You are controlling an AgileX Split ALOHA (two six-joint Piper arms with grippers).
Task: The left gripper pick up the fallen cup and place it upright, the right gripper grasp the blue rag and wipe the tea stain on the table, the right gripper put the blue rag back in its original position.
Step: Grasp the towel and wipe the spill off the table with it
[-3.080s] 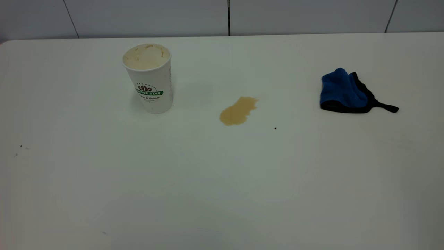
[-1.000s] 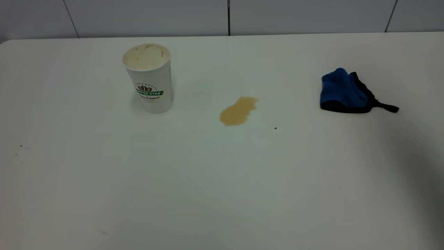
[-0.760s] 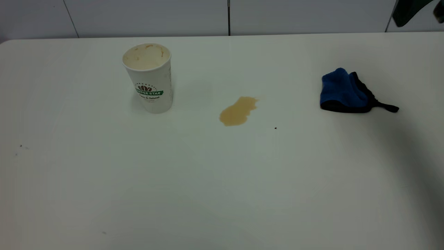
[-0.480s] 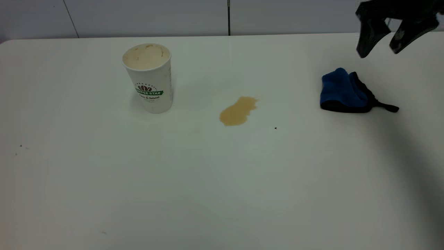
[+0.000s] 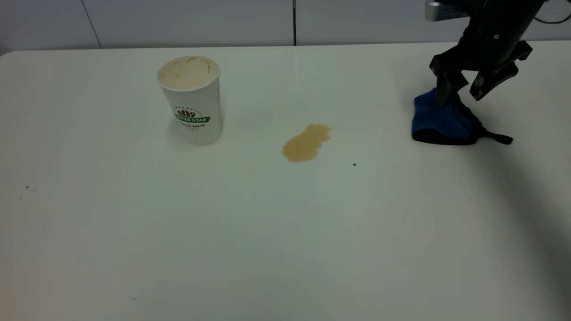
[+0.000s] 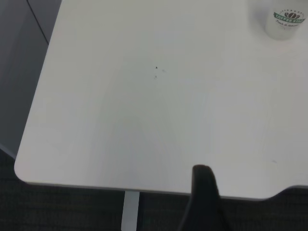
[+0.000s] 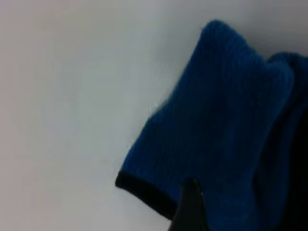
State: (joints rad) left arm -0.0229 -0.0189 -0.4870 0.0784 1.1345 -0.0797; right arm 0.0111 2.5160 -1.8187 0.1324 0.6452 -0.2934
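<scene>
The cup [image 5: 192, 101] stands upright at the table's back left, its tan-stained inside showing; it also shows in the left wrist view [image 6: 287, 21]. The tea stain [image 5: 306, 142] lies on the table [image 5: 285, 232] near the middle. The blue rag [image 5: 439, 122] lies crumpled at the right, its black strap tail pointing right. My right gripper [image 5: 459, 99] is open just above the rag's far edge, one fingertip [image 5: 442, 96] at the blue plush. In the right wrist view the rag [image 7: 216, 120] fills the right part of the picture. My left gripper [image 6: 204, 192] is parked over the table's near left corner, outside the exterior view.
A tiny dark speck [image 5: 354, 164] lies right of the stain, and more specks [image 5: 26, 187] sit at the far left. A grey tiled wall [image 5: 187, 22] runs behind the table. The table's rounded corner and edge [image 6: 29, 175] show in the left wrist view.
My right gripper came into view from the upper right and has come down onto the rag's far edge, open. The cup, stain and rag have not moved.
</scene>
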